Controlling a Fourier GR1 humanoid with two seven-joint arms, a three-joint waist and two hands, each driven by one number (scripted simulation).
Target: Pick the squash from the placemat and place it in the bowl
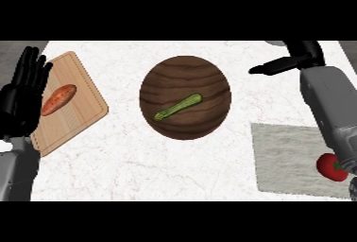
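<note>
Squash [178, 106] lies in wooden bowl [160, 71]: likely light, stiff, smooth, best grasped mid-length; left hand [21, 92] rests fingers straight, right hand [289, 61] holds nothing, fingers extended.

right forearm [333, 108] covers placemat's [286, 160] right side and part of tomato [332, 166] | right robot hand [296, 59]: fingers partly hidden behind wrist, curl unclear | left robot hand [22, 94] overlaps cutting board's [80, 111] left edge | left forearm [15, 172] cut off at lower-left edge
</note>
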